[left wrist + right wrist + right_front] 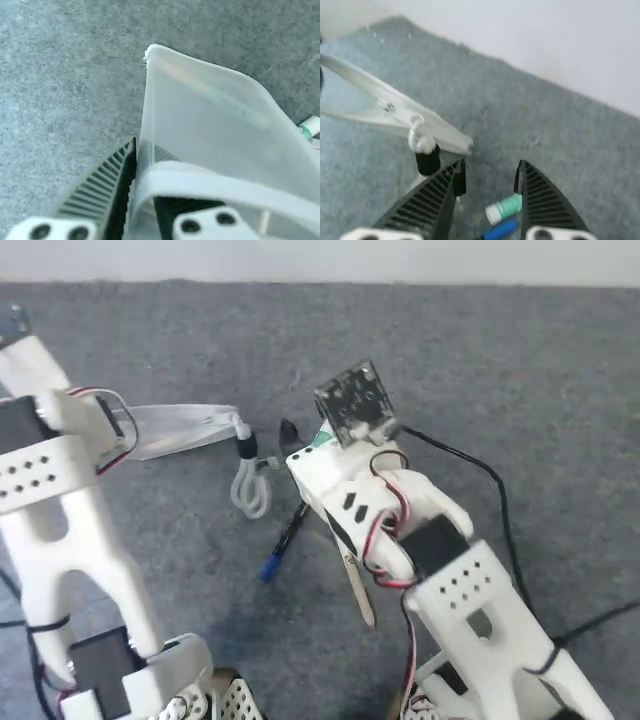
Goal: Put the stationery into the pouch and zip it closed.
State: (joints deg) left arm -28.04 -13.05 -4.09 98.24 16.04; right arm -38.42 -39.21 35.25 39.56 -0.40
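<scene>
Your left gripper (145,192) pinched the pouch (210,125) while your right gripper (490,175) gaped beside it, where a nudge could have tugged it free.

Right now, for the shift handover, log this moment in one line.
left end effector: shut on pouch | right end effector: open, near zipper pull | blue-tipped pen, wooden stick: on carpet, outside pouch

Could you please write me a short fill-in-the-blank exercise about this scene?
1. The left claw grips the translucent ____.
2. A blue ____ lies on the grey carpet.
3. The right claw is ____, not shut.
Missing words: pouch; pen; open.
</scene>
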